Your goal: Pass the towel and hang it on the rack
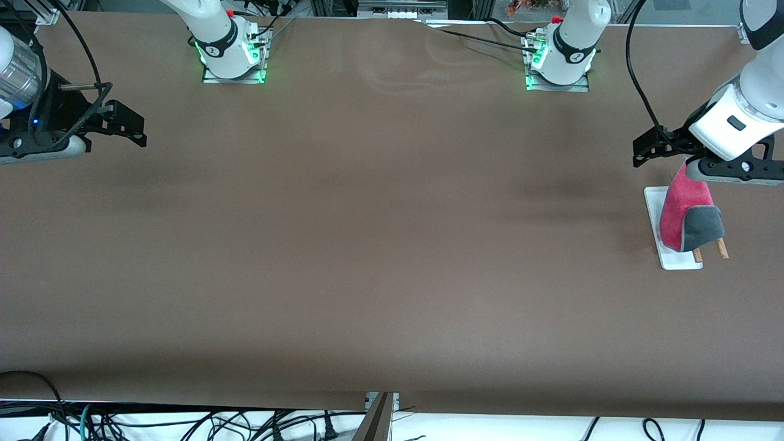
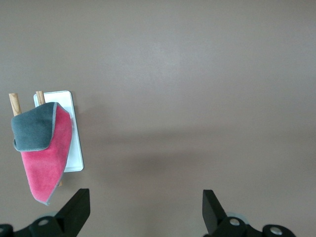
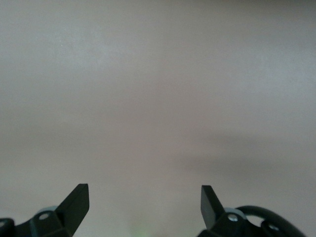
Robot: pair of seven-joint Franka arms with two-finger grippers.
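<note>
The towel point(image 1: 681, 208) hangs folded over the rack, pink-red side out with a grey corner flap point(image 1: 704, 225) turned over. The rack's white base plate point(image 1: 680, 260) lies at the left arm's end of the table, and its two wooden rod tips point(image 1: 723, 248) stick out under the towel. My left gripper point(image 1: 644, 149) is open and empty, up in the air beside the rack and apart from the towel. The left wrist view shows its spread fingers point(image 2: 79, 207), the towel point(image 2: 47, 158) and the base plate point(image 2: 75, 148). My right gripper point(image 1: 130, 125) is open and empty and waits over the right arm's end of the table point(image 3: 144, 205).
The brown table point(image 1: 380, 245) stretches between the two arms. The arm bases point(image 1: 233, 55) point(image 1: 560, 61) stand along its edge farthest from the front camera. Cables point(image 1: 184, 422) lie below its near edge.
</note>
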